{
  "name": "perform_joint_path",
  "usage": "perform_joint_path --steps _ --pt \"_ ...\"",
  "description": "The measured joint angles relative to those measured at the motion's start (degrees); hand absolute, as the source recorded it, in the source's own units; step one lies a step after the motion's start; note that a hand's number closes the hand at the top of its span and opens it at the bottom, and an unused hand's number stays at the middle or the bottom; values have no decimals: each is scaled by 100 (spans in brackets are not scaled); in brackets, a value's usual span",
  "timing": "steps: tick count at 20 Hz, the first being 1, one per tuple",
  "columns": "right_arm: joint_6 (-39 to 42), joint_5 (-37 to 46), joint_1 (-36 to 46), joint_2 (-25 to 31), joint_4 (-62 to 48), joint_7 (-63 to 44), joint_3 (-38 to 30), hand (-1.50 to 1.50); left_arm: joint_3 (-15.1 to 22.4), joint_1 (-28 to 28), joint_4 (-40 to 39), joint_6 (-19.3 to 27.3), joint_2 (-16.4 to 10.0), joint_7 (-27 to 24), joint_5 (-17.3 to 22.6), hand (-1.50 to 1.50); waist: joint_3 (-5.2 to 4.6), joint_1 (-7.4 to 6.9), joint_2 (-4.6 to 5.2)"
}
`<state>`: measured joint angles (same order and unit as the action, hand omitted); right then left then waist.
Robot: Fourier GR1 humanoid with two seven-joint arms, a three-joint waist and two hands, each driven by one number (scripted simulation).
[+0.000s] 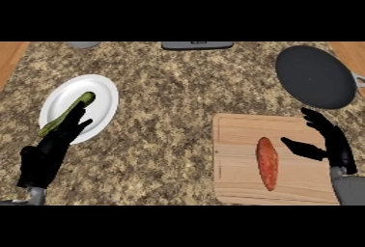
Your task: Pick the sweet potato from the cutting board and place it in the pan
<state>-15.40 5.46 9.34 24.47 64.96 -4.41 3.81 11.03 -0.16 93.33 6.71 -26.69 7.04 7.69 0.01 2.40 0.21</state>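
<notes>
Potato (267,163) may slip at the grasp
The potato is long and narrow, so the open right hand (333,148) could push it aside instead of closing round it. It lies on the board (235,140), just left of the hand's thumb, not touched; the pan (315,76) is behind.
</notes>
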Motion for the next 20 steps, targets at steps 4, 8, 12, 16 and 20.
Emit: perform_joint_path --steps 4,8,12,16,20 --pt "58 114 -626 95 662 -381 140 -150 108 -466 -131 -93 260 163 -48 0 -13 -87 -32" --pt "601 457 -623 571 1041 -1383 535 -150 161 -649 -168 -174 358 224 -55 0 -17 -160 -31" --pt "1442 586 -252 1048 1434 -2558 835 -150 136 -852 -210 -224 410 333 -41 0 -18 -213 -30" --pt "2572 344 231 1261 1523 -3580 1154 -150 94 -939 -298 -328 407 268 -23 0 -21 -300 -13" --pt "3667 -199 820 1198 1444 -4585 1340 -150 162 -926 -271 -325 502 266 -76 0 -15 -356 -9"
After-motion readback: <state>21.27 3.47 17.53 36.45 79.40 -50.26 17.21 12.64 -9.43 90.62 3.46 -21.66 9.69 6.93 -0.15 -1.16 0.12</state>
